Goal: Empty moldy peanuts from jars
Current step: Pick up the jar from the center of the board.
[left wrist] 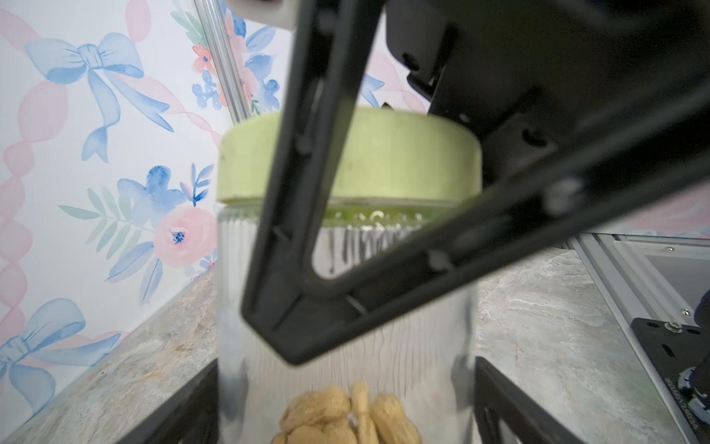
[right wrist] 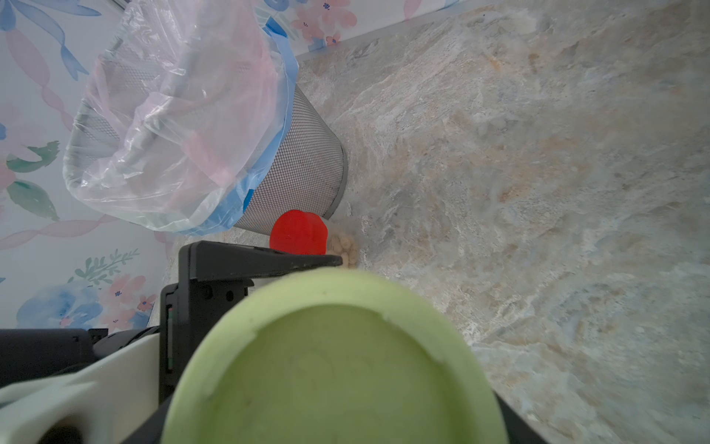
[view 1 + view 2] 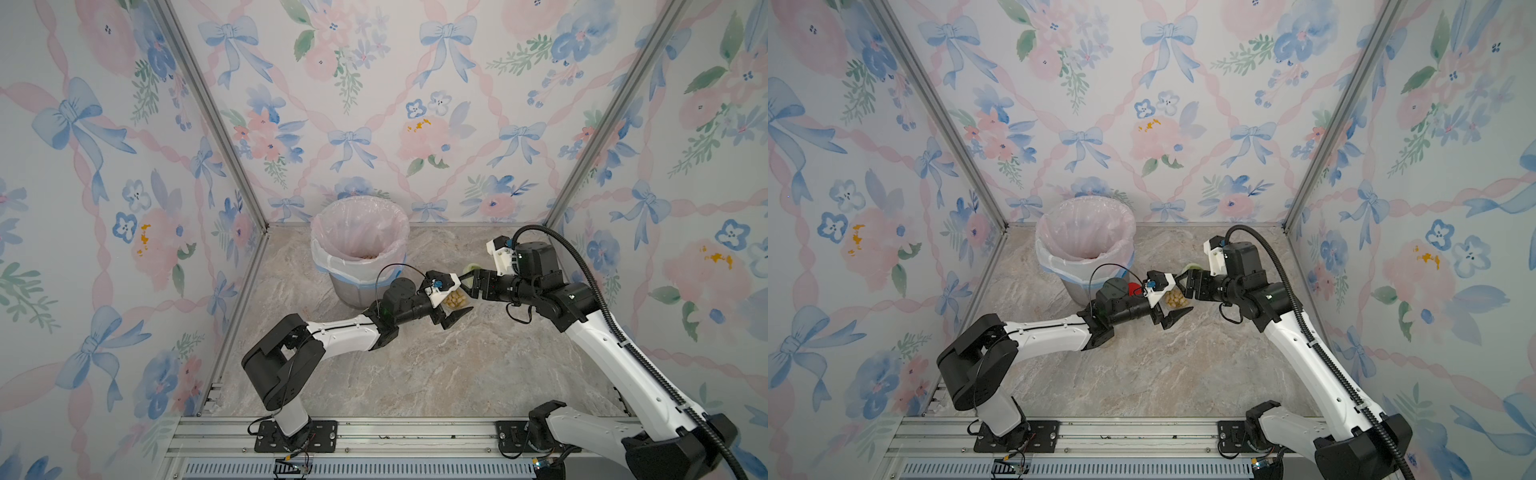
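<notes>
Pale green lid (image 2: 334, 365): closest to the lens in the right wrist view, recessed top face toward it; seated on the mouth of the green-lidded jar (image 1: 422, 365); clamped at the rim by the right gripper (image 3: 468, 284), jaws at a middling spread set by the lid's width, one black finger (image 1: 480, 238) crossing in front of the glass in the left wrist view.

Green-lidded jar: clear, ribbed wall, roughly upright, near the middle of the table (image 3: 415, 374), a little in front of the bin (image 3: 349, 291); resting on the surface or lifted off it, cannot tell. Body not yet held by the left gripper (image 3: 459, 301), jaws spread wide around the glass, a finger (image 1: 499, 399) on each side.

Contents, moldy peanuts (image 1: 345, 415): small tan heap at the bottom of that jar, well below the lid; in both top views a light-brown patch between the left jaws.

Bin: grey mesh wall, pinkish clear bag folded over the rim, blue band at the fold; at the rear of the table, near the back wall. Loose tan pieces (image 3: 368, 257) at the bottom of the bag.

Second vessel, red-lidded jar (image 2: 299, 232): just beside the bin's base; tan nuts showing through its wall; red lid (image 3: 1133, 288) partly hidden behind the left arm in a top view; upright or on its side, cannot tell.
</notes>
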Controlling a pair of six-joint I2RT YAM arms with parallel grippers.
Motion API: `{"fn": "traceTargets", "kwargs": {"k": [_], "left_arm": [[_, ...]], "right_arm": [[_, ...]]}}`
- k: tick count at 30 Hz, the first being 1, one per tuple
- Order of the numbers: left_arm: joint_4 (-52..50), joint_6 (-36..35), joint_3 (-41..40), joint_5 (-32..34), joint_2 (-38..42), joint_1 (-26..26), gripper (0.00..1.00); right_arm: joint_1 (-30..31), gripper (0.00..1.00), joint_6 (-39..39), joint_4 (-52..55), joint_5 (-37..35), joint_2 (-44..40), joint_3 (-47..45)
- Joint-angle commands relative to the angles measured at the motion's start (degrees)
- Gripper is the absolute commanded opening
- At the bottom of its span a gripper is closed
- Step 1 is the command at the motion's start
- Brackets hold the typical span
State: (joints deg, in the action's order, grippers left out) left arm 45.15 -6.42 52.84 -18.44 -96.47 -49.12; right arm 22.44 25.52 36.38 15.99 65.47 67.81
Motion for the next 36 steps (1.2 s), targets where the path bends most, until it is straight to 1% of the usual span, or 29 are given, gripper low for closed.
{"fn": "traceTargets", "kwargs": {"k": [1,18,22,26,35,36], "left_arm": [[0.87,0.00,1.30,0.42,-0.99,0.34,0.97],[0.86,0.19,2.05,0.77,-1.43,0.30,0.96],[0.83,0.38,2.40,0.82,-1.54,0.26,0.92],[0.83,0.45,2.77,1.17,-1.82,0.18,0.86],[0.88,0.53,2.89,0.99,-1.89,0.17,0.68],[0.85,0.60,2.92,0.95,-1.82,0.17,0.63]], "right_arm": [[-0.47,0.59,0.74,-4.04,1.68,-2.18,0.83],[-0.38,0.59,1.64,-5.42,3.17,-2.54,-0.05],[-0.39,0.59,1.44,-5.22,3.17,-2.54,-0.17],[-0.38,0.59,1.52,-5.68,3.31,-2.45,-0.29],[-0.38,0.59,1.24,-5.90,3.43,-1.90,-0.66],[-0.40,0.59,1.29,-5.93,3.43,-1.83,-0.66]]}}
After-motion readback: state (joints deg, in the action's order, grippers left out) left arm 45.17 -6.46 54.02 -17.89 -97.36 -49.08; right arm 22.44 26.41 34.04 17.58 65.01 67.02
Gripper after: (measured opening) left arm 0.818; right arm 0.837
